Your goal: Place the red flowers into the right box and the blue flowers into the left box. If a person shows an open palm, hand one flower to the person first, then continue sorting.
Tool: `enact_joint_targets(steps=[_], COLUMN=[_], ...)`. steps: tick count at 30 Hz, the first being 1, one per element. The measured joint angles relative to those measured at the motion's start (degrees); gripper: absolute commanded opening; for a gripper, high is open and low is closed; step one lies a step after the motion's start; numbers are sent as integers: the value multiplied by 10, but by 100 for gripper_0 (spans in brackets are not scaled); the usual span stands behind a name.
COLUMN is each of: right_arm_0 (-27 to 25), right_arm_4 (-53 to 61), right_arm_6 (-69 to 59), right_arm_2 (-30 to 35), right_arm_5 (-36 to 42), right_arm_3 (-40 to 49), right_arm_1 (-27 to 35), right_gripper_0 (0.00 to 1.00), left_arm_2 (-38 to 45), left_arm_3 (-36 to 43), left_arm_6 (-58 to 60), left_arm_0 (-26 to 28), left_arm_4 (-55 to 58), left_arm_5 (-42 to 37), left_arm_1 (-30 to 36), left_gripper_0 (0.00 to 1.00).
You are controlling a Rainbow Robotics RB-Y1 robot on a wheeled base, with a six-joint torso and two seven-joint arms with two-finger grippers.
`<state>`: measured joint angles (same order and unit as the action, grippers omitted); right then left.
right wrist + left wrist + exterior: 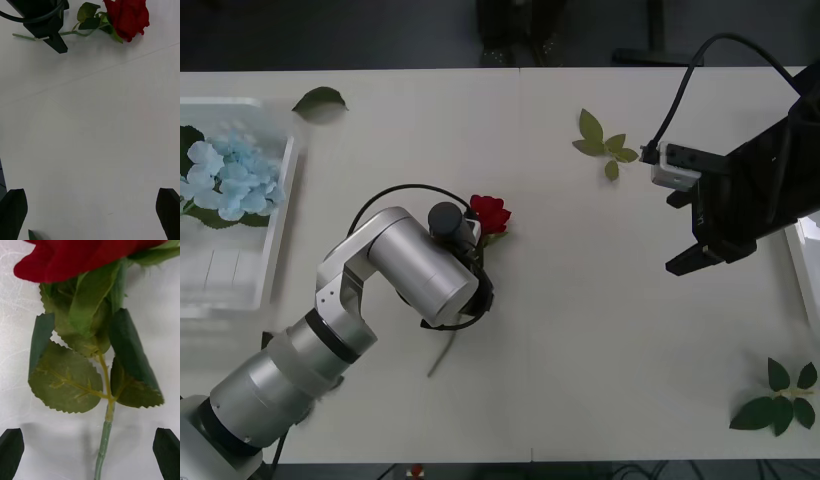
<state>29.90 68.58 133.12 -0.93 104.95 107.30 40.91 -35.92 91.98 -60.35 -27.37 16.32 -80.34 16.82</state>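
White table spans the scene. Left box sits at the far left edge, one blue flower lying inside it at its far end, big green leaves around the cluster. Right box just a rim sliver at the right edge. Left arm reaches in from the near left to mid-table; left gripper hangs low over a red flower, black fingers spread wide either side of the stem, not touching it. Rose lies flat on the table, bloom pointing far, stem running near under the arm and out again at its near side; serrated leaves fan out just below the bloom in the left wrist view. Right gripper hovers at the right, well apart from the rose, fingers wide open, nothing between them, bare table under it. Loose leaf sprigs: one far centre-right, one near right corner, single leaf far left just beyond the left box.
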Motion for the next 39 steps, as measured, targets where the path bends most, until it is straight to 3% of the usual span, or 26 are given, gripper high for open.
enact_joint_targets(steps=[23, 29, 34, 37, 38, 39], right_arm_0=[0, 0, 0, 0, 0, 0], right_arm_4=[0, 0, 0, 0, 0, 0], right_arm_6=[0, 0, 0, 0, 0, 0], right_arm_2=[0, 0, 0, 0, 0, 0], right_arm_5=[0, 0, 0, 0, 0, 0], right_arm_3=[0, 0, 0, 0, 0, 0], right_arm_1=[0, 0, 0, 0, 0, 0], right_gripper_0=[100, 100, 100, 100, 100, 100], left_arm_2=[-32, -32, -32, -32, -32, -32], left_arm_3=[-2, -2, -2, -2, -2, -2], left_arm_6=[-1, -9, -9, -9, -9, -9], left_arm_0=[0, 0, 0, 0, 0, 0], left_arm_4=[-27, -37, -37, -37, -37, -37], left_arm_5=[-2, -6, -6, -6, -6, -6], left_arm_1=[0, 0, 0, 0, 0, 0], left_gripper_0=[100, 60, 19, 9, 1, 0])
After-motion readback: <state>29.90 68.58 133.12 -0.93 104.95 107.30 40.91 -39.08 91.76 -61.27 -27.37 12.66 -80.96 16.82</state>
